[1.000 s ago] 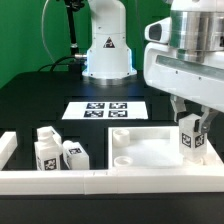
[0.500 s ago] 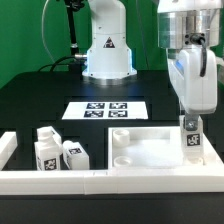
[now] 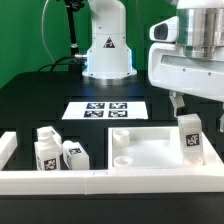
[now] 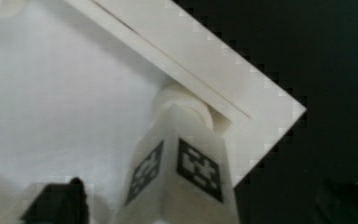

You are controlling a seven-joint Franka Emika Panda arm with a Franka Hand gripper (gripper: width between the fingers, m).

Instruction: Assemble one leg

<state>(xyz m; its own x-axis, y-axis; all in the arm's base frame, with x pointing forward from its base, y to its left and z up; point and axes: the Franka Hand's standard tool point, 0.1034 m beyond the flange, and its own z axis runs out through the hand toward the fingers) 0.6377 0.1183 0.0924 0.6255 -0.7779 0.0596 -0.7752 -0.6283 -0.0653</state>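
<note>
White moulded plastic, by its look, forms the leg, a short square post with black-and-white tags on its faces. It should be treated as light, stiff and not fragile, though its smooth faces are likely to slip under hard pads. It stands upright on the corner of the slab at the exterior view's right; whether its stub is seated in the corner hole cannot be told. The best hold is judged to be across two opposite flat faces of the upper half, taken squarely, so that the post neither twists nor tips. The gripper hangs over the top of the post with the jaws spread wide, gripping nothing. The wrist view shows the post between the two dark fingertips and clear of both. Two spare posts are beside the slab toward the exterior view's left. The marker board lies behind on the black table.
</note>
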